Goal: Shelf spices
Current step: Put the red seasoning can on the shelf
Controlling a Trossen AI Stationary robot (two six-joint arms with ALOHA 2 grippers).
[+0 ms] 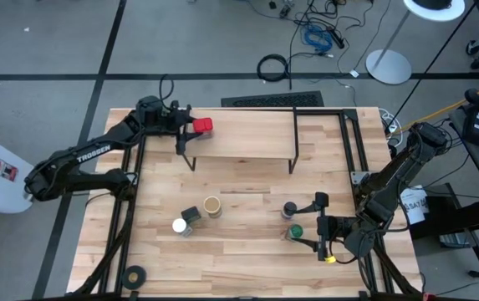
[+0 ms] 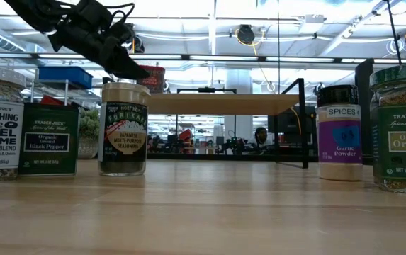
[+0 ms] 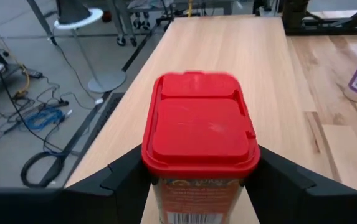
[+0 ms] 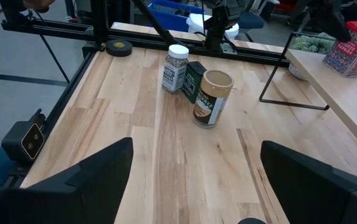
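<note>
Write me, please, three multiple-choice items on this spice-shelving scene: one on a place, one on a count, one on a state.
1. Where is the red tin?
A. at the shelf's left end
B. beside the tape roll
C. under the shelf

2. How many spices stand on the table in front of the shelf?
A. two
B. five
C. eight

3. The right gripper is:
A. open, empty
B. shut on a jar
C. over the shelf

Answers: 1 A, the left gripper holds it there; 2 B, three left, two right; 3 A, its fingers are spread with nothing between.
</note>
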